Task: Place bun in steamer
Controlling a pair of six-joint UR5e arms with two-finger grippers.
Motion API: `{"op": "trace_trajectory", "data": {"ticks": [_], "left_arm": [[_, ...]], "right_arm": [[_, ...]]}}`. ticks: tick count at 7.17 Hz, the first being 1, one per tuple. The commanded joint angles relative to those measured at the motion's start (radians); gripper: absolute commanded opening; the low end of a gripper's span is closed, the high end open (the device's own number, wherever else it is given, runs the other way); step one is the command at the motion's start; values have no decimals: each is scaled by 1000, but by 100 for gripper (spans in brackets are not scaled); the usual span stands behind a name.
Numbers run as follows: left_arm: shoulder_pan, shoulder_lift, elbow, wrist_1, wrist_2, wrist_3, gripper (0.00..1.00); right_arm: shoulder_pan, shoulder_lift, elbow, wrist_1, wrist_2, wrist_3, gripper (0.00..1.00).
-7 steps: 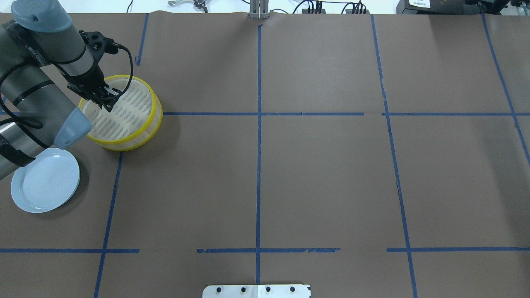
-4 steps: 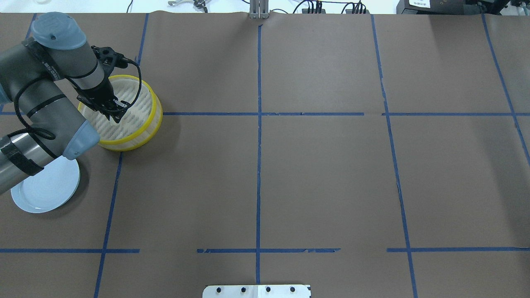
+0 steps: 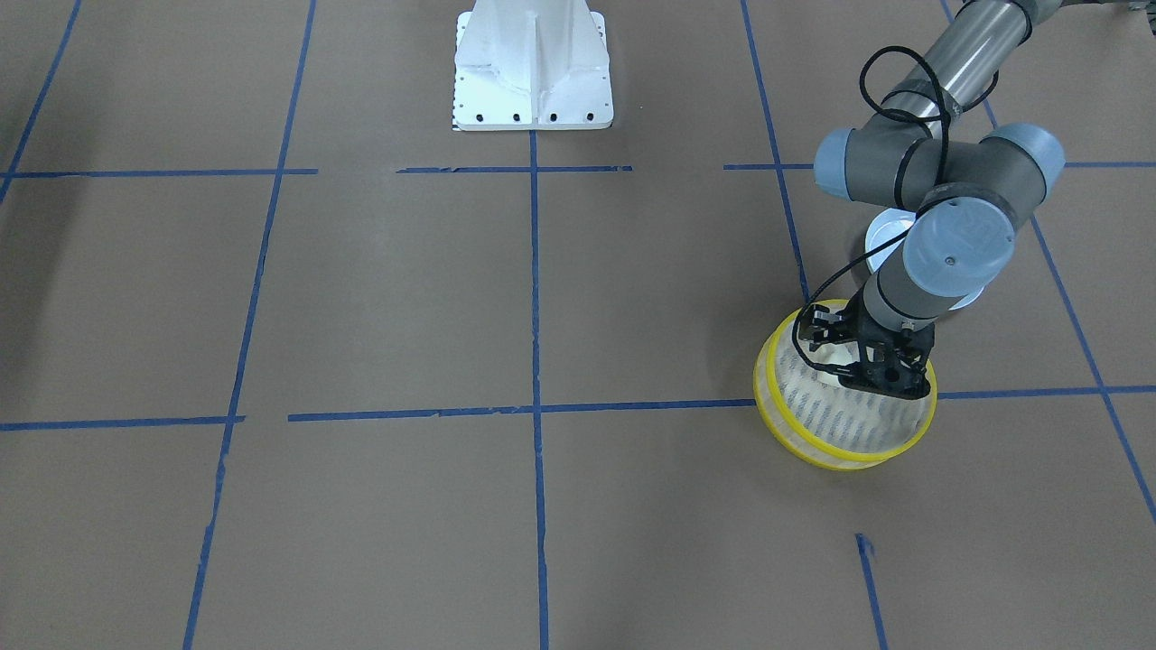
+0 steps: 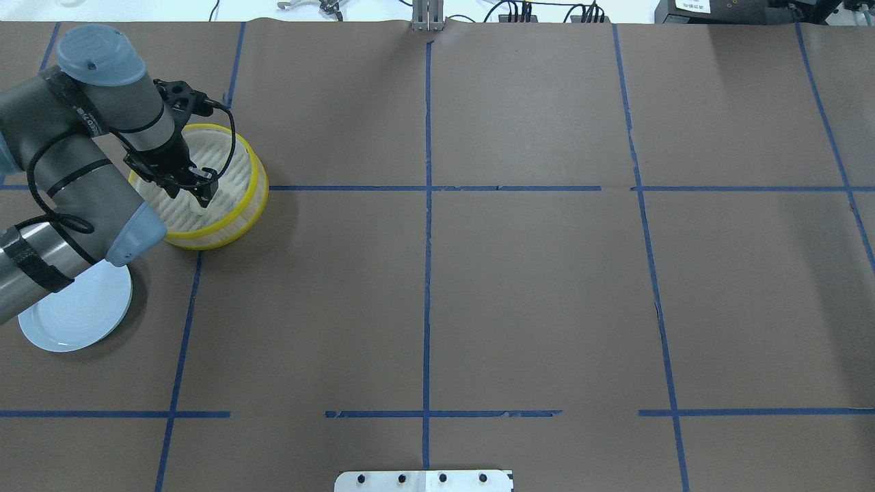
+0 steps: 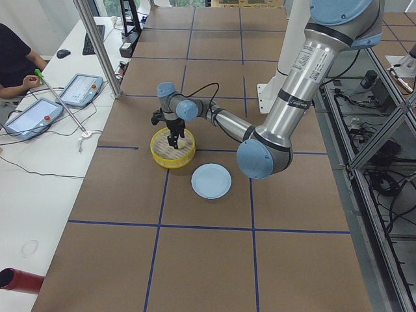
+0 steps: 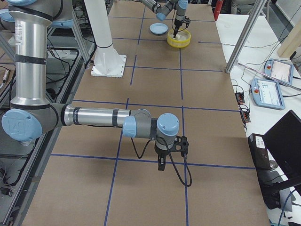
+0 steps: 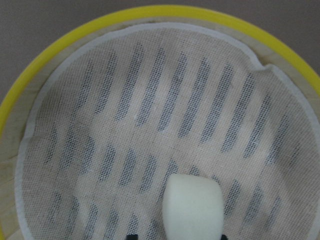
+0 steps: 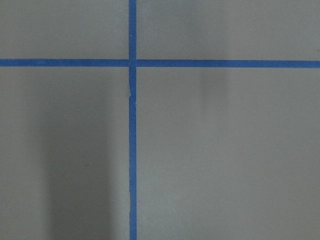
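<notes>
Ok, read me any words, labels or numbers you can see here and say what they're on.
Nothing can be read for certain.
Print on the left arm: too small.
White sticker on the black box: blurred.
Bun, basket, plate: no markings seen.

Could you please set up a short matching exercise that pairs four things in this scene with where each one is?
Things:
1. bun
2. steamer
3. plate
4. right gripper

Places:
A. low over bare brown paper, far from the rest
B. held in the left gripper, over the slatted bottom
C. on the table, partly under the left arm
D. beside the plate, below the left gripper

Pairs: 1-B, 2-D, 3-C, 4-A
</notes>
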Motion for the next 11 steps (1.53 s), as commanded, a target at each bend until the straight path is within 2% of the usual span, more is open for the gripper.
{"op": "trace_trajectory", "data": {"ticks": [1, 3, 4, 5, 6, 7, 8, 9, 11], "left_arm": [[-85, 6, -98, 7, -2, 8, 100], [-164, 133, -358, 52, -3, 55, 100], [-255, 150, -365, 61, -6, 218, 100], [-413, 153, -367, 164, -58, 294, 100], [-489, 194, -359, 200, -103, 339, 100], [-615, 287, -299, 193, -115, 551, 100], [-690, 320, -207, 195, -138, 726, 100], [-703, 399, -192, 187, -141, 761, 100], [-703, 477, -156, 159, -143, 758, 100]], "right_arm": [[-1, 0, 0, 0, 0, 0, 100], [1, 0, 0, 0, 0, 0, 100], [1, 0, 0, 0, 0, 0, 100], [1, 0, 0, 0, 0, 0, 100], [1, 0, 0, 0, 0, 0, 100], [1, 0, 0, 0, 0, 0, 100], [1, 0, 0, 0, 0, 0, 100], [1, 0, 0, 0, 0, 0, 100], [-1, 0, 0, 0, 0, 0, 100]]}}
